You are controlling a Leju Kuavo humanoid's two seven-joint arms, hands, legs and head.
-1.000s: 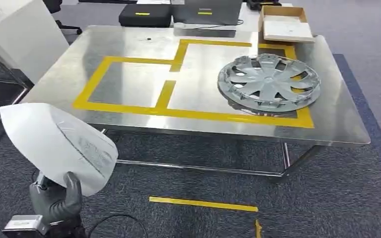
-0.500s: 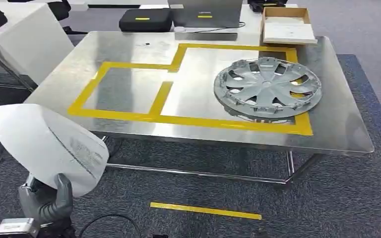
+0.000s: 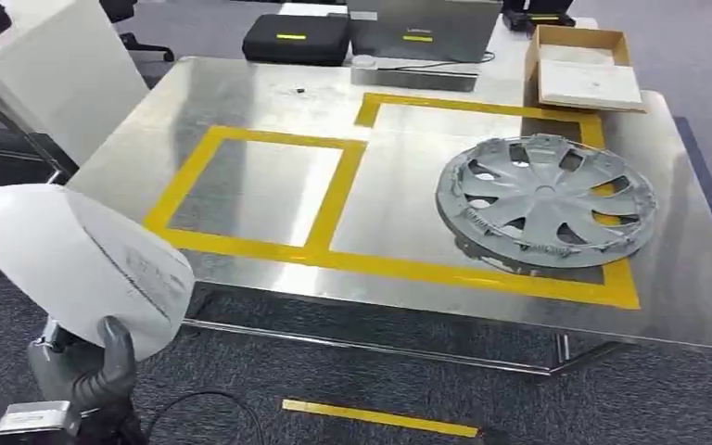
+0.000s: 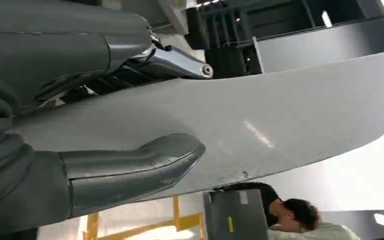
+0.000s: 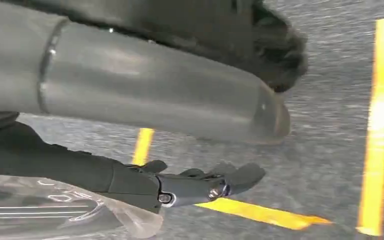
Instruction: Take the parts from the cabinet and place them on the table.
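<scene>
My left hand (image 3: 83,371) is low at the left of the head view and grips a white curved part (image 3: 74,264) by its lower edge, holding it up in front of the table's near left corner. In the left wrist view the thumb (image 4: 130,165) presses on the part's pale surface (image 4: 280,125). A grey hubcap (image 3: 542,199) lies on the steel table (image 3: 241,93), inside the right yellow-taped box. My right hand (image 5: 190,182) hangs over the carpet with its fingers stretched out and nothing in it.
The left yellow-taped box (image 3: 255,185) on the table is bare. A cardboard box (image 3: 582,69), a black case (image 3: 297,39) and a grey laptop (image 3: 422,23) stand along the far edge. A white desk stands at the left. A person (image 4: 290,215) is nearby.
The whole picture has shifted: the camera has moved closer to the table, which now looks larger. My left hand still holds the white part the same way.
</scene>
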